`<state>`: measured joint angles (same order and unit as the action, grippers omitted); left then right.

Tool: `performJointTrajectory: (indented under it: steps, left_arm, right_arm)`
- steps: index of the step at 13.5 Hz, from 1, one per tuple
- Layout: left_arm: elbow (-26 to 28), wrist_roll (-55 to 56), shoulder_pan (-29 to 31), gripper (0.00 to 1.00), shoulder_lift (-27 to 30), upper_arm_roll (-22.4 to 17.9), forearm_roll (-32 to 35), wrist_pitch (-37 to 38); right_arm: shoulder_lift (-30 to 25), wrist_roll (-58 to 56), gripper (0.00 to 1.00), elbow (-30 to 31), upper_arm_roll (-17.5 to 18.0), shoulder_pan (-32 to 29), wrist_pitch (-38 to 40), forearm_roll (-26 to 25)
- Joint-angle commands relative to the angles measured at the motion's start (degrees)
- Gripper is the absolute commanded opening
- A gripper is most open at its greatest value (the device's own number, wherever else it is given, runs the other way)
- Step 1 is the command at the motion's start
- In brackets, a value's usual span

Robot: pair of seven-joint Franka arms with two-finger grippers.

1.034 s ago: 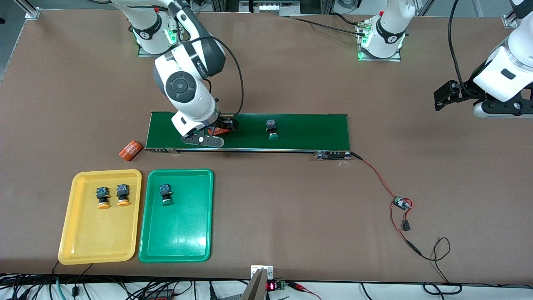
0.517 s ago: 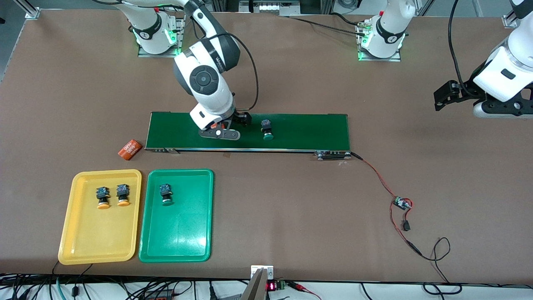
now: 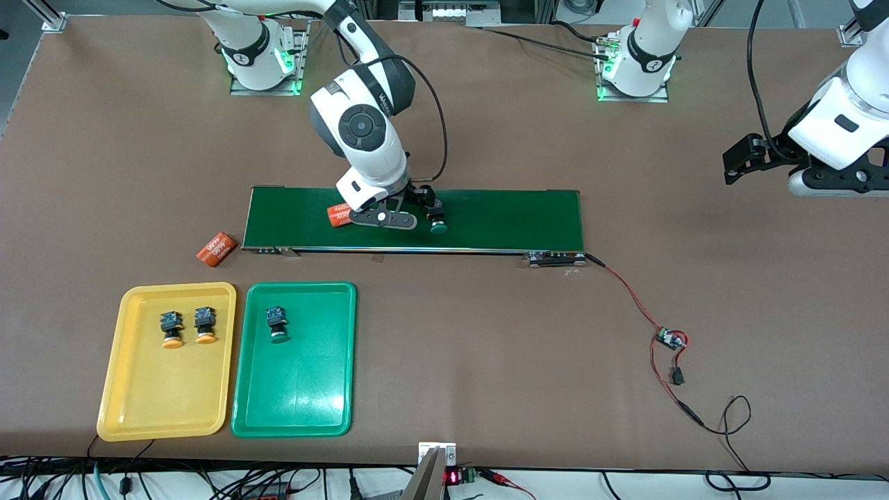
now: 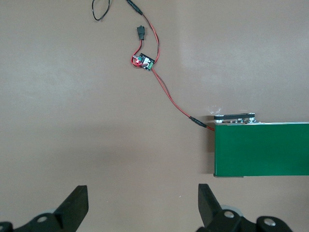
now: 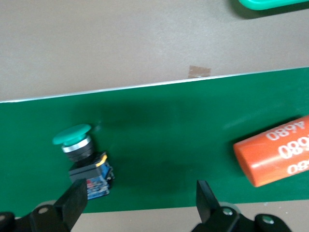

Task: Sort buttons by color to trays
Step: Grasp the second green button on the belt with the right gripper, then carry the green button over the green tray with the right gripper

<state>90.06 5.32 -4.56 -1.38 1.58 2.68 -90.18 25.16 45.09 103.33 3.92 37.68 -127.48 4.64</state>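
One green-capped button [image 3: 437,223] lies on the dark-green belt [image 3: 500,219]. My right gripper [image 3: 425,203] hangs low over the belt right beside it, open. In the right wrist view the button [image 5: 79,154] sits just off one fingertip [image 5: 77,195], outside the gap, and the right gripper [image 5: 141,195] holds nothing. The yellow tray [image 3: 160,389] holds two orange-capped buttons [image 3: 171,328] [image 3: 204,325]. The green tray [image 3: 298,389] holds a green-capped button [image 3: 278,324]. My left gripper [image 3: 746,160] waits open and empty over bare table at the left arm's end; in its wrist view the left gripper [image 4: 142,198] shows the same.
An orange cylinder marked 4680 [image 3: 340,215] lies on the belt beside the right gripper, toward the right arm's end. Another orange cylinder [image 3: 217,250] lies on the table off the belt's end. A small circuit board [image 3: 670,339] on red wires trails from the belt's motor end.
My right arm has swung along the belt from over the orange cylinder to the green-capped button. The button has drifted a little toward the right arm's end. The left arm is still.
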Motion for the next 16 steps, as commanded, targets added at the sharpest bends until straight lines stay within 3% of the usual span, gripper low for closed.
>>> performJointTrajectory:
  steps: [1, 14, 15, 16]
  left_arm:
    - [-1.82, -0.84, -0.10, 1.00, -0.73, 0.01, 0.75, 1.41]
    - [-2.17, -0.23, -0.19, 1.00, -0.90, 0.71, 0.31, 1.41]
    - [-2.61, -0.31, -0.19, 1.00, -0.99, 0.71, 0.14, 1.41]
    - [-2.61, -0.49, -0.19, 1.00, -0.99, 0.71, -0.30, 1.41]
  right_arm:
    - [1.03, 1.05, 1.00, -0.24, 1.26, -0.06, -1.45, -1.03]
    - [7.00, 0.61, 1.00, -0.23, 2.50, -0.06, -6.55, -4.55]
    - [7.10, 0.26, 0.88, -0.23, 2.50, -0.41, -6.56, -4.46]
    - [6.83, 0.26, 0.65, -0.23, 2.50, -0.67, -6.38, -4.38]
